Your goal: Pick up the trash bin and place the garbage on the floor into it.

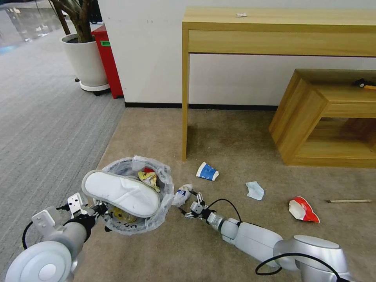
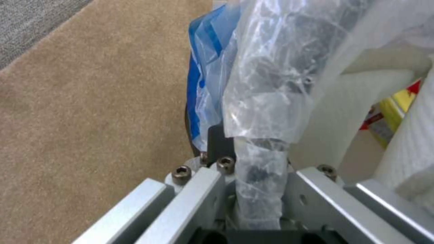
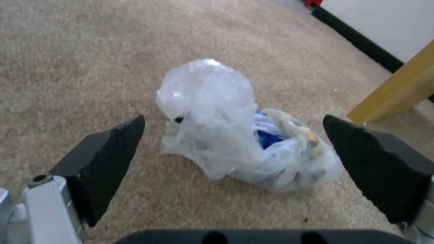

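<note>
My right gripper (image 3: 233,149) is spread wide just short of a crumpled plastic bag (image 3: 235,135) on the floor (image 1: 235,141). My left gripper (image 1: 96,209) clamps the trash bin (image 1: 129,227) rim; inside lie a white slipper (image 1: 121,192) and yellow wrapper (image 1: 149,178).

arms (image 1: 254,239): silver-white, rounded joints | cables: black loops | tool pads (image 3: 108,159): black, wedge-shaped

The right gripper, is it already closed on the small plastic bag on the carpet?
No, the right gripper is open, its pads standing apart on either side of the small plastic bag.
</note>
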Robot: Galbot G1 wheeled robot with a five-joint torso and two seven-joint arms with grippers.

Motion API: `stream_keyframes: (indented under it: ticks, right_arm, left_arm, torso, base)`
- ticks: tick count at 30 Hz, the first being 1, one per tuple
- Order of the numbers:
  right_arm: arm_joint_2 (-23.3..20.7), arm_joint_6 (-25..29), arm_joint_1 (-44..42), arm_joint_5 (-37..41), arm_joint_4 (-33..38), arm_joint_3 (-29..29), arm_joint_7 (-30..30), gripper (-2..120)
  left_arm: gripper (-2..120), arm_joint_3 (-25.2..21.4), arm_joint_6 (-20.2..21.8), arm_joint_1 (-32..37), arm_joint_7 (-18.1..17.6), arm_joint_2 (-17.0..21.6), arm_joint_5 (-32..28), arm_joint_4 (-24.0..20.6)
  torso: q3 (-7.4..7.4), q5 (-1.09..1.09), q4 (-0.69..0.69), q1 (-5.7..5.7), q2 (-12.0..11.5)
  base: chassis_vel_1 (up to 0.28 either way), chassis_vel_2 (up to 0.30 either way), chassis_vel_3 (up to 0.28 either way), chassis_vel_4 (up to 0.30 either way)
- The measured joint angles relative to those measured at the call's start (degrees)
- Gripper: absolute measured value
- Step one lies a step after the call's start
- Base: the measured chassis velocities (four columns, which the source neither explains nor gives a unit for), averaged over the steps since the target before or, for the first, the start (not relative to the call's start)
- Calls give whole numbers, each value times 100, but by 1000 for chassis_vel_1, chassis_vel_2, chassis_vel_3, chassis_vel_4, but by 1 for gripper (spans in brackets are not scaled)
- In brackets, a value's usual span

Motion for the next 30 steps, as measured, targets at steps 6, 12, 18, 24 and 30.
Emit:
stream_keyframes:
  ticks: [6,12,18,24,30]
  right_arm:
    - [156,16,-5,24,-291,1,-143,100]
    - [392,-93,5,38,-602,9,-250,100]
    - [577,-229,29,97,-739,-18,-254,93]
    - [626,-253,21,115,-802,-18,-285,73]
    - [643,-302,-9,187,-831,-22,-326,50]
  left_arm:
    - [0,-4,0,76,2,-67,3,-150]
    - [0,-35,3,187,11,-155,11,-311]
    - [0,-104,3,295,13,-195,8,-458]
    - [0,-133,1,348,16,-202,4,-539]
    - [0,-133,0,378,17,-218,0,-614]
  torso:
    - [0,1,0,0,0]
    - [0,0,0,0,0]
    - [0,0,1,0,0]
    - [0,0,1,0,0]
    - [0,0,0,0,0]
  base:
    - [0,0,0,0]
    - [0,0,0,0]
    - [0,0,0,0]
    - [0,0,0,0]
    - [0,0,0,0]
